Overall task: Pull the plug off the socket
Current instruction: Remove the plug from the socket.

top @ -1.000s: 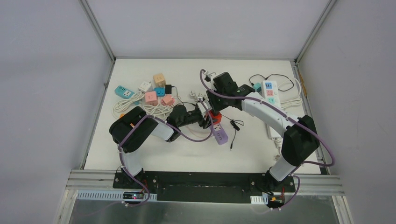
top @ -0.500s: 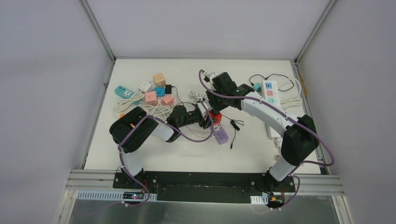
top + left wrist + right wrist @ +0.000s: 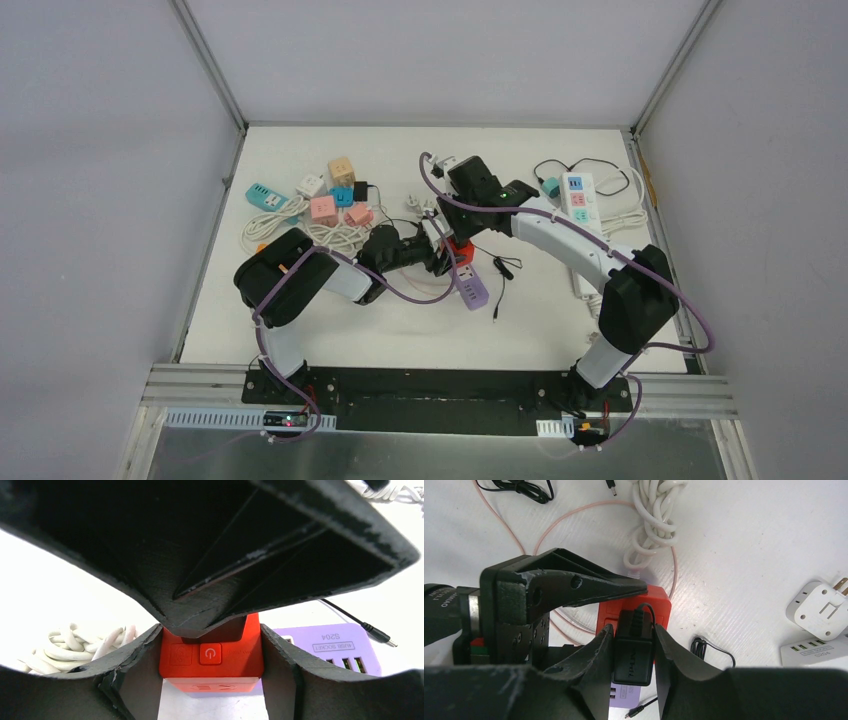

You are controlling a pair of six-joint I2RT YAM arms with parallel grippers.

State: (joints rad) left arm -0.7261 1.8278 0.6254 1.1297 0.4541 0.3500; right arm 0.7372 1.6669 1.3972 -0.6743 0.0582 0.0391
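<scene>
Plug (image 3: 633,656) — boxy matte black, smooth red socket (image 3: 235,655)

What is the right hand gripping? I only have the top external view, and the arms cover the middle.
Observer: A black plug, pinched between the right hand's fingers.
Operator: Is it out of the socket?
Observer: Not yet; it sits plugged into the red socket cube.
Operator: And the other arm?
Observer: The left hand clamps that cube on both sides; a power button faces its camera.
</scene>
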